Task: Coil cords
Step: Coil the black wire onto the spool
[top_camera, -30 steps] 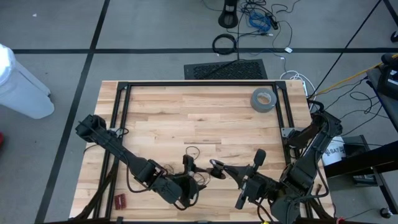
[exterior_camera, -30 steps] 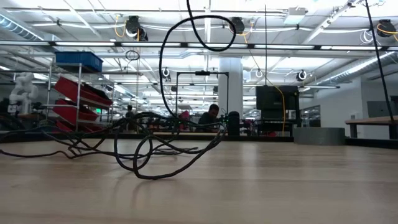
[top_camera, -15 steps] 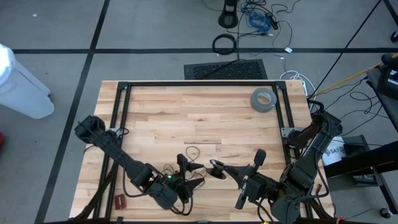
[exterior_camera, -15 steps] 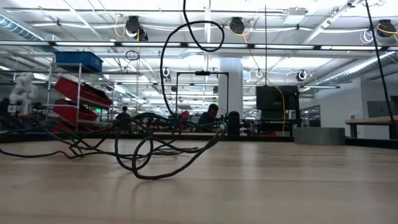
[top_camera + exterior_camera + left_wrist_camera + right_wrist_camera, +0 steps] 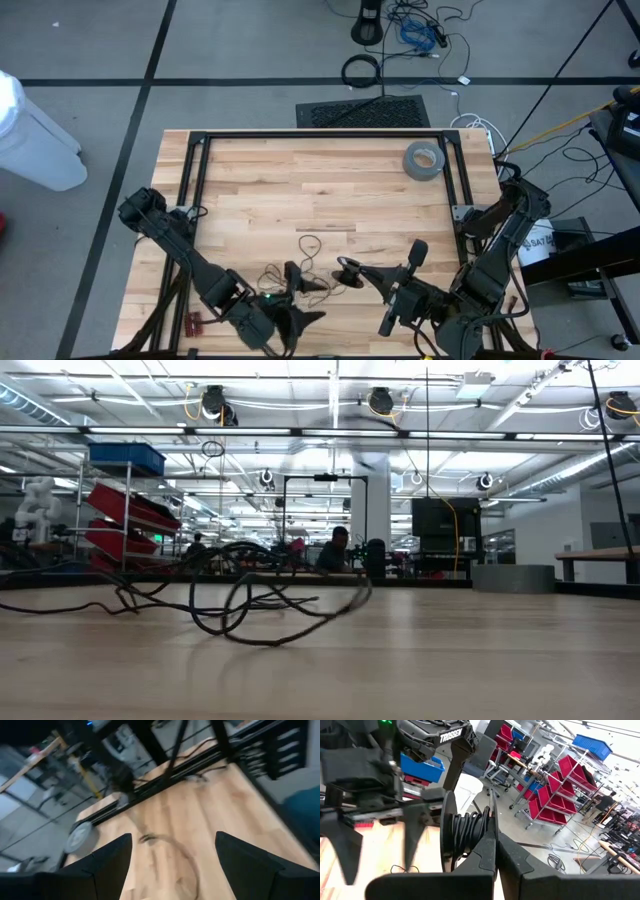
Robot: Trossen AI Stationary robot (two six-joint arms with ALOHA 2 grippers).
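We look down on a pale wooden surface (image 5: 330, 190). In the lower middle of the frame, the right pincer (image 5: 347, 270) is clamped shut on a small wound bundle of the very thin black wire (image 5: 300, 275). The rest of the wire trails loose toward the left, in low loops lying roughly left to right. The left pincer (image 5: 300, 322), spread wide and holding nothing, hovers at the bottom edge, just below those loose loops and nearer them. A grey tape roll (image 5: 423, 159) sits upper right. We see no containers on the surface.
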